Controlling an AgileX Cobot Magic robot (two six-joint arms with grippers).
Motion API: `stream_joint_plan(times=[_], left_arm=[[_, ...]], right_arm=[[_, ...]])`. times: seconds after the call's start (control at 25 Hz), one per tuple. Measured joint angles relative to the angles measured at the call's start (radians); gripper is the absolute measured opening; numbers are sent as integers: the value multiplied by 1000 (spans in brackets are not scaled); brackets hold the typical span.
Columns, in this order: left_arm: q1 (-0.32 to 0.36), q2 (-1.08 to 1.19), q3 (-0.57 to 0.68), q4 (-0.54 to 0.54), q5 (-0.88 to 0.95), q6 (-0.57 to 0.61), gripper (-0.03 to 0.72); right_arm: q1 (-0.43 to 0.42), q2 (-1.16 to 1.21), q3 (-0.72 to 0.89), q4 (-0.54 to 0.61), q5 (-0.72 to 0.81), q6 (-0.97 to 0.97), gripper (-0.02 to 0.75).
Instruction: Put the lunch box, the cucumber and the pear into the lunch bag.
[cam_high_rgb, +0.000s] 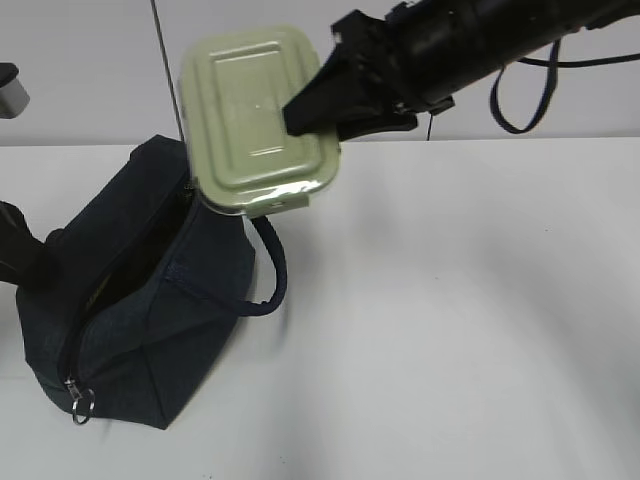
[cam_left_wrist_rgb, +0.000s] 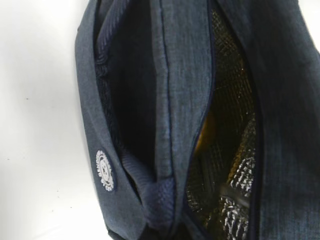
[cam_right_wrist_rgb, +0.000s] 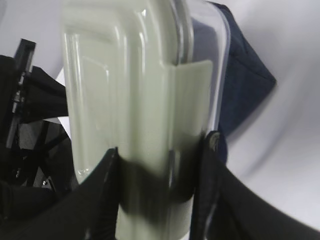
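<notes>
My right gripper (cam_high_rgb: 305, 120) holds the lunch box (cam_high_rgb: 255, 110) in the air, tilted, with its sage-green lid facing out, just above the far end of the lunch bag (cam_high_rgb: 150, 300). In the right wrist view the black fingers (cam_right_wrist_rgb: 107, 170) clamp the lunch box (cam_right_wrist_rgb: 125, 90) across its thickness. The navy lunch bag (cam_left_wrist_rgb: 125, 100) stands unzipped, showing its silver lining. A yellow-orange patch that looks like the pear (cam_left_wrist_rgb: 206, 131) shows inside. The cucumber is hidden. My left gripper's jaws are shut at the bag's left side.
The bag's metal ring pull (cam_high_rgb: 80, 403) hangs at its near end and one loop handle (cam_high_rgb: 275, 270) droops onto the white table (cam_high_rgb: 450, 320). My left arm (cam_high_rgb: 12, 245) presses in at the bag's left side. A black cable (cam_high_rgb: 520, 100) loops under the right arm.
</notes>
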Motion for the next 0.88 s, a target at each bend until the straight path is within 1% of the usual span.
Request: stream_joint_plan(times=[0.08,0.16,0.36,0.48,0.6,0.8,0.88], left_arm=[[0,0,0,-1,0,0,1],[0,0,0,-1,0,0,1],[0,0,0,-3,0,0,1],[0,0,0,-3,0,0,1],[0,0,0,-3,-1,0,1],[0,0,0,-3,-3,0,1],[0,0,0,-3,-3,-1,1]], right_arm=[[63,0,-7,9,-54,25,300],[109,0,-7,11,-113,54,299],[179,27,-8,37,-205,79,293],[201,43,-8,61,-254,84,287],[209,60,-8,76,-266,94,284],[218,105,-8,76,-275,100,281],[220,123,-8,46,-275,128,276]])
